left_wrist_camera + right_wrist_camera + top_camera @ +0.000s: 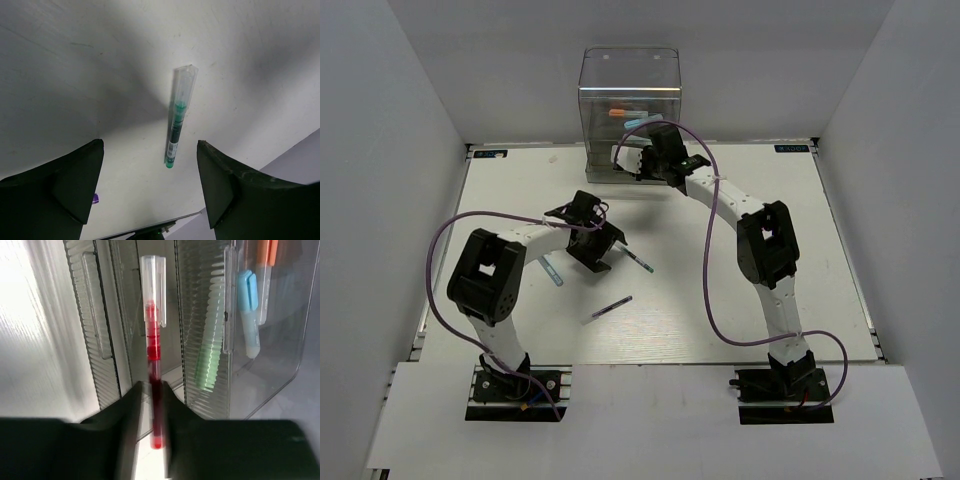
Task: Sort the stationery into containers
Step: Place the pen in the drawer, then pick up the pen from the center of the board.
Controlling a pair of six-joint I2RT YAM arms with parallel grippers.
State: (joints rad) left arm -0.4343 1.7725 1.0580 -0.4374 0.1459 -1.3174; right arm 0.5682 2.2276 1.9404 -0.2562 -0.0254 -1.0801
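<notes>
While the left gripper [150, 146] hangs with jaws wide apart over a green pen [177, 115] lying on the white table [720, 310], the right gripper [152, 390] at the far clear drawers [100, 320] flanks a red pen [153, 335]; clamped or not, I cannot tell; pale walls [400, 120] enclose 3 sides

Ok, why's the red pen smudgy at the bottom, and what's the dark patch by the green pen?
Right wrist view: the red pen is crisp near its cap, blurred between the right gripper's smeared fingers. Left wrist view: that patch is a shadow on the table.
</notes>
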